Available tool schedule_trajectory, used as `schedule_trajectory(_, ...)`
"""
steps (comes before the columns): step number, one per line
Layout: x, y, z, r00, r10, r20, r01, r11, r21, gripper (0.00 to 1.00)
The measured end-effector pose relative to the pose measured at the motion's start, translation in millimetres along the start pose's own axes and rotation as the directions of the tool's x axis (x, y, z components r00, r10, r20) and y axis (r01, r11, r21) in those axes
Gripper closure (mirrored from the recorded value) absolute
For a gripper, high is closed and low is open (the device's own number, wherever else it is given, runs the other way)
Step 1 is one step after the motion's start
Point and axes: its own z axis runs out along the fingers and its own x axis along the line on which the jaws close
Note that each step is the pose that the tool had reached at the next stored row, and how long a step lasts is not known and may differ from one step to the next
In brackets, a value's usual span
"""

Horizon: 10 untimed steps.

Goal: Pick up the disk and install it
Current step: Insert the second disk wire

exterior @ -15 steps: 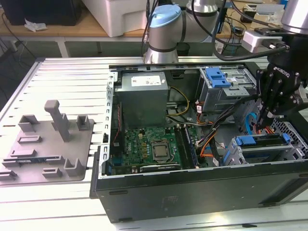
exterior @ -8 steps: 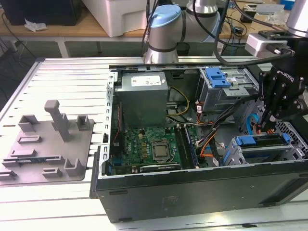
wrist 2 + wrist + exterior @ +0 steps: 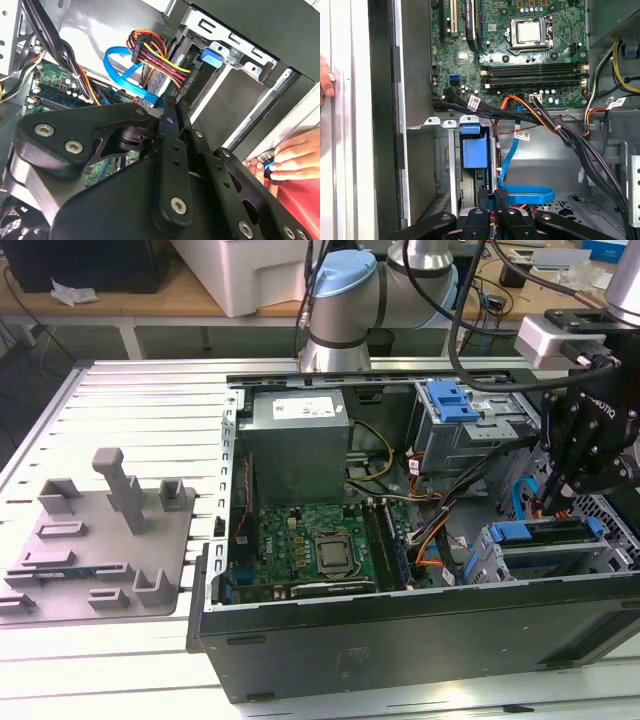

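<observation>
The hand (image 3: pixel 495 197), fingers closed on what looks like a cable, hovers beside the disk (image 3: pixel 545 532).

Slatted table (image 3: pixel 130 390) — computer case (image 3: pixel 400 630), grey fixture (image 3: pixel 100 540).

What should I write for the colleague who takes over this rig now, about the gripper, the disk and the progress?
Gripper: fingers closed on what looks like a cable, low inside the computer case next to the drive cage.
Disk: its blue carrier sits in a cage slot, so the placing looks done.
Left: it cannot be told whether it is fully seated.
A person's hands hold a small object beside the case.
</observation>
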Motion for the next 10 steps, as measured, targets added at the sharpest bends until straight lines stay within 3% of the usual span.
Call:
schedule_trajectory(2, 2.8, 0.0, 0.3, 0.9999, 0.000, 0.0101, 0.000, 1.0000, -0.0001, 0.84)
schedule_trajectory(4, 5.2, -0.1, 0.5, 0.9999, 0.000, 0.0149, 0.000, 1.0000, -0.0001, 0.84)
schedule_trajectory(10, 6.2, -0.1, 0.5, 0.9999, 0.000, 0.0170, 0.000, 1.0000, -0.0001, 0.84)
